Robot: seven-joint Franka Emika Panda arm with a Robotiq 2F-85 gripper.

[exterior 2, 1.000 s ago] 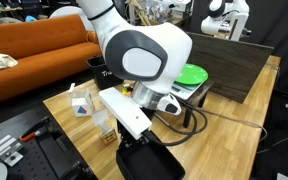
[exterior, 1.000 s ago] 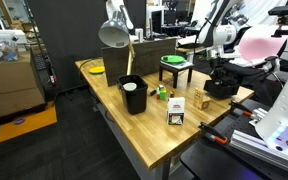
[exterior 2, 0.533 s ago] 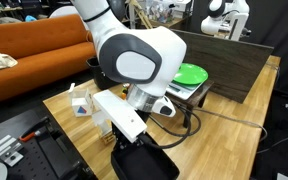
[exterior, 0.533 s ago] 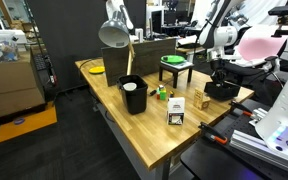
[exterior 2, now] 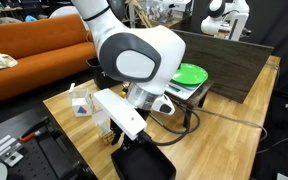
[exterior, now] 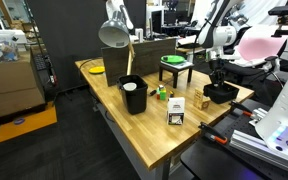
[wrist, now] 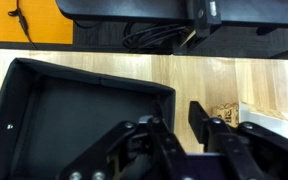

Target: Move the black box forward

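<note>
The small, low, squarish black box (exterior: 220, 93) sits at the far right end of the light wooden desk (exterior: 149, 135) in an exterior view. The pincer (wrist: 182, 125) straddles the box's right wall, one finger inside; I cannot tell whether it is clamped. An orange sofa (exterior 2: 29, 50) stands beyond the desk.

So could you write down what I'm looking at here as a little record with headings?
Surface: wooden table
Robot tool: gripper, lowered at the black box, one finger on each side of its wall
Grip: cannot tell if it is pinching yet
Box contents: looks empty
Also on table: black bin holding a white cup; green-topped stand
</note>
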